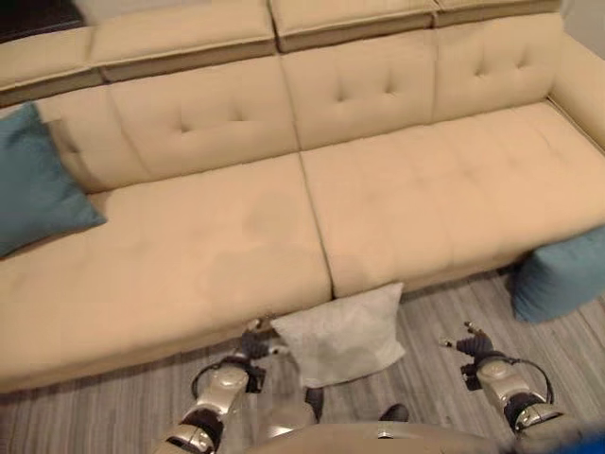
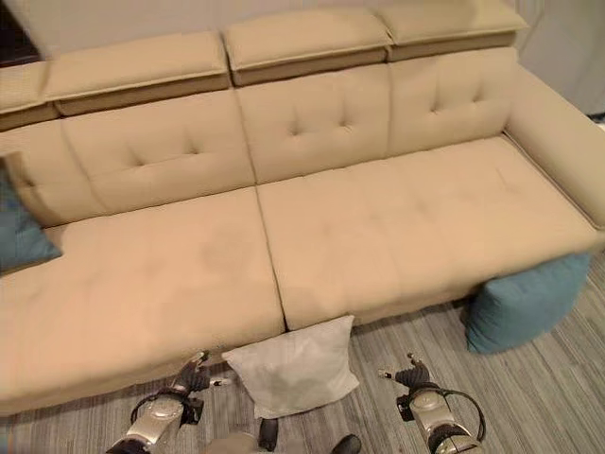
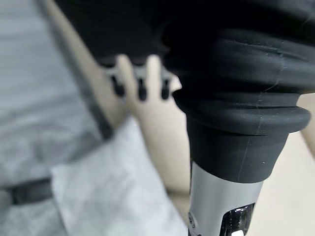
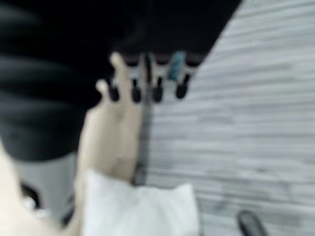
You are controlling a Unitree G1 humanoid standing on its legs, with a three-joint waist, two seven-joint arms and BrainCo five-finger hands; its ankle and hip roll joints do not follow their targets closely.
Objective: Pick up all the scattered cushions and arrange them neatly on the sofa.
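Where tufted sofa (image 1: 397,189) meets floor — soft, square white cushion (image 1: 340,333).

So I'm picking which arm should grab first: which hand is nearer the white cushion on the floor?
Left. The left hand sits right beside the white cushion, at its edge; the right hand hangs apart on its other side, over bare floor.

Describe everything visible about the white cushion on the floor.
The white cushion is a soft, roughly square pillow in pale, slightly wrinkled fabric. It stands tilted on the grey striped floor, its upper edge leaning against the front of the beige sofa near the seat seam. The left hand sits by its edge; contact is unclear.
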